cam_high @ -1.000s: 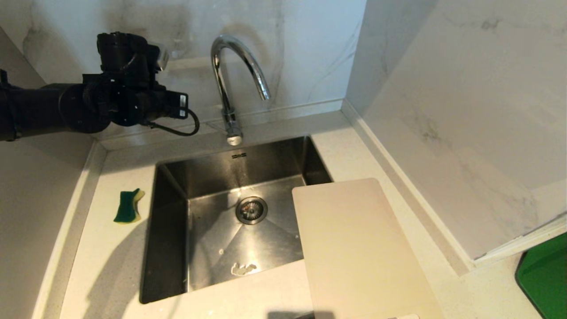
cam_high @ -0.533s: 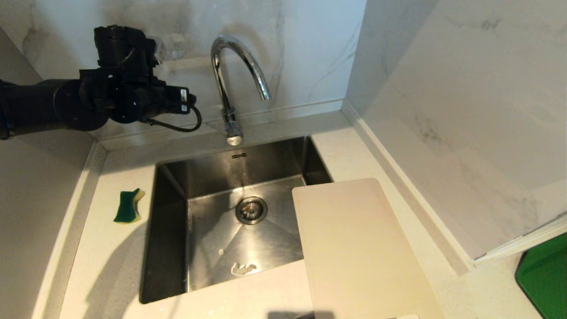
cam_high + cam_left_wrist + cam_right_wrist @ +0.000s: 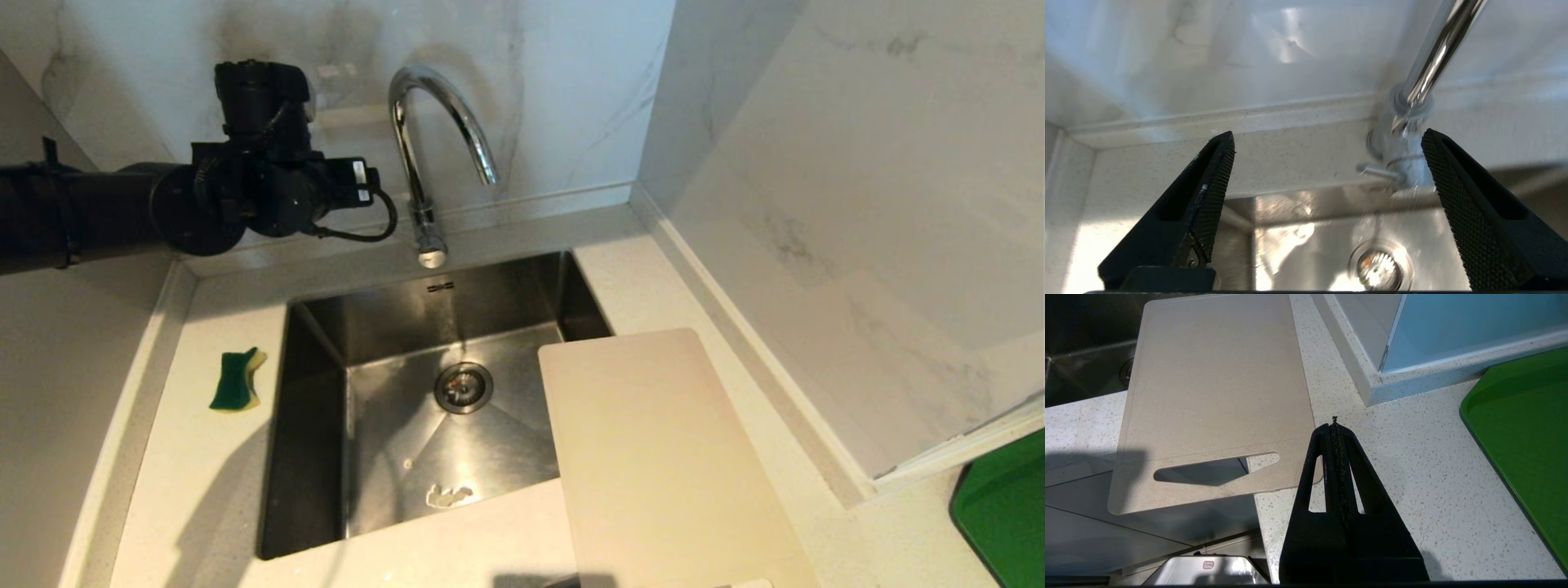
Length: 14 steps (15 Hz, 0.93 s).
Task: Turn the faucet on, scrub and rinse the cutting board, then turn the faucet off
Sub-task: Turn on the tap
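Left hand (image 3: 1327, 139) raised, fingers spread wide and empty; right hand (image 3: 1336, 426) raised too, fingers pressed together.

board (image 3: 669, 465): near end runs off the head view's bottom edge
tray (image 3: 1002, 514): only a green corner shows at the frame's right edge
faucet (image 3: 1412, 122): spout cut off in the left wrist view, base blurred
left arm (image 3: 82, 212): runs off the left edge

No readable text, brand or number anywhere. Only a small dark mark on the sink's (image 3: 310, 425) back wall and a red-edged label on a shiny part (image 3: 1208, 564), both illegible.
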Tool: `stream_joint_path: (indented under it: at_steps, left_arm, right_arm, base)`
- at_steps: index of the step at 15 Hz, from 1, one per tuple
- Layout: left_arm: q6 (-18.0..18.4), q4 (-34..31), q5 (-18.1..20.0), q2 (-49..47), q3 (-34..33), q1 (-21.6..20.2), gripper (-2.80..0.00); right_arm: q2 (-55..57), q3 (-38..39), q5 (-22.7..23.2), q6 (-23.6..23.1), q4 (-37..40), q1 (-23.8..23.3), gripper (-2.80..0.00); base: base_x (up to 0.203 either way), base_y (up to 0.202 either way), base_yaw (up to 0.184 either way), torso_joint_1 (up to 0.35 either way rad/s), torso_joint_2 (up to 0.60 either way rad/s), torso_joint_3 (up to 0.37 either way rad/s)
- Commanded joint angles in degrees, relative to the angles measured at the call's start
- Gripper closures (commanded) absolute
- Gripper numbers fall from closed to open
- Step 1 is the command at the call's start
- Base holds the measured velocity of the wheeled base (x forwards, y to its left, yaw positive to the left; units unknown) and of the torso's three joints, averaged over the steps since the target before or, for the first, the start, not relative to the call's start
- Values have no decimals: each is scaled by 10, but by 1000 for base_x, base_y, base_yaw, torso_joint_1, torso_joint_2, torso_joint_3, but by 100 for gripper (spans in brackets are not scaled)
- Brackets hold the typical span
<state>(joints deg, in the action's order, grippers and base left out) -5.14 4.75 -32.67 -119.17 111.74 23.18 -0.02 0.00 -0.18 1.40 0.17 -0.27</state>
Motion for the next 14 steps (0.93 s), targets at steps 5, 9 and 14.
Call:
stream_joint_path:
  at_steps: [5, 9, 14]
  left_arm:
    - [-39, 66, -118, -53, 1, 12, -280]
    - [-57, 96, -143, -76, 1, 10, -280]
    - [-104, 97, -143, -92, 1, 15, -280]
  right_arm:
    - [0, 0, 0, 0, 0, 0, 0]
    - [0, 0, 0, 0, 0, 0, 0]
    - [0, 0, 0, 0, 0, 0, 0]
  base:
    - [0, 0, 0, 0, 0, 0]
    - [0, 0, 0, 0, 0, 0]
    - [0, 0, 0, 0, 0, 0]
